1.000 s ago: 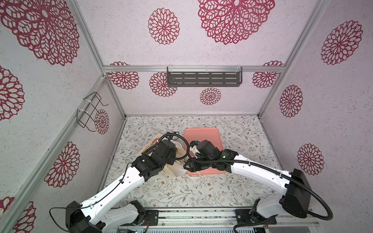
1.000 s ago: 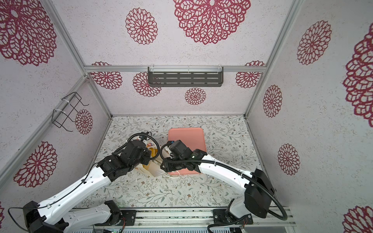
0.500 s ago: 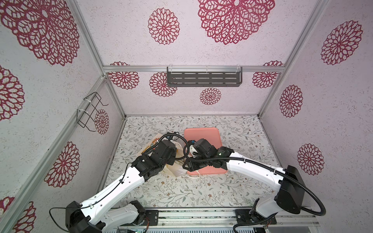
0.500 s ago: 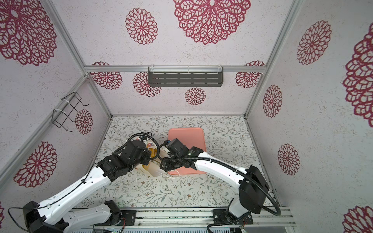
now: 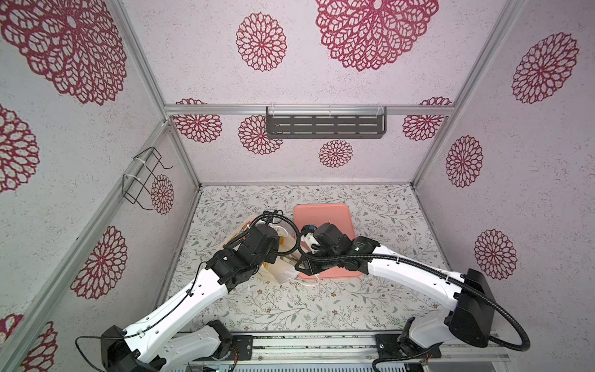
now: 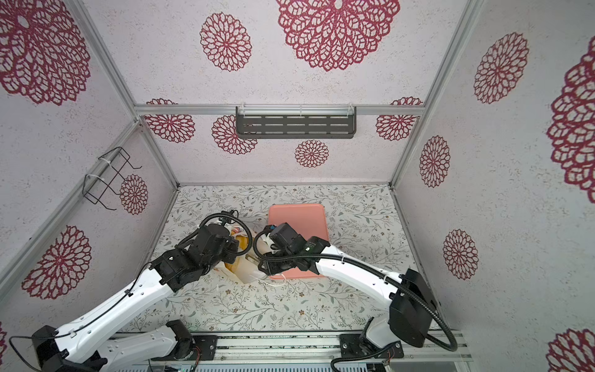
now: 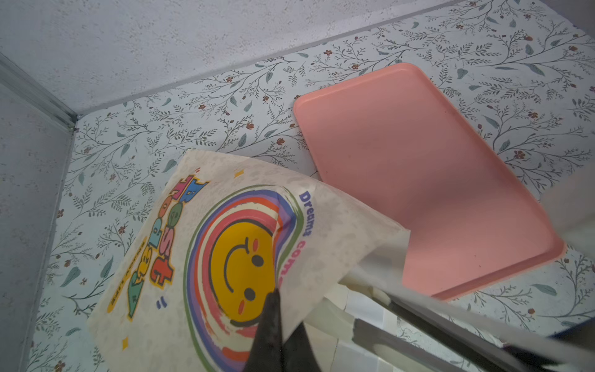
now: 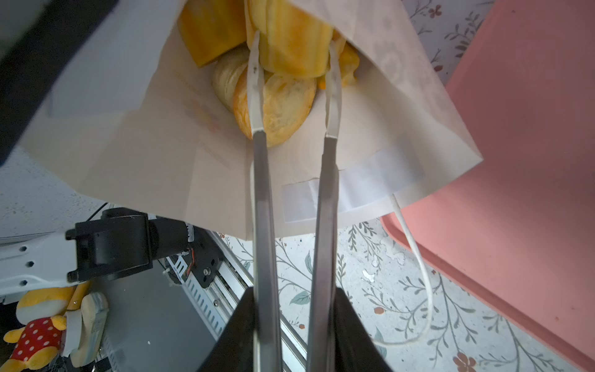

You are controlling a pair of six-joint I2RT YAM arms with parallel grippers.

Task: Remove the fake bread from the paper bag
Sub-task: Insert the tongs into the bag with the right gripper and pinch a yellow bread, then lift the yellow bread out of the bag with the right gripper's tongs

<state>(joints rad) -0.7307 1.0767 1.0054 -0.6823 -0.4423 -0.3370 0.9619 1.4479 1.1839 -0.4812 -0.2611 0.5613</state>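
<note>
Lying on its side just left of the pink tray [image 5: 325,214], the paper bag [image 5: 281,271] is running its long axis at a slant to the tray's left edge, mouth facing the tray's near left corner; the left gripper [image 7: 282,337] is pinching the bag's upper wall, fully closed; the right gripper [image 8: 293,48] is reaching through the mouth, its long fingers [image 8: 257,96] closing on the long loaf [image 8: 289,29], tips touching both sides; the fake bread [image 8: 283,109] is sitting inside, the loaf pointing end-on toward the mouth; since a second ago bag and tray are staying put, the right fingers drawing closer together
</note>
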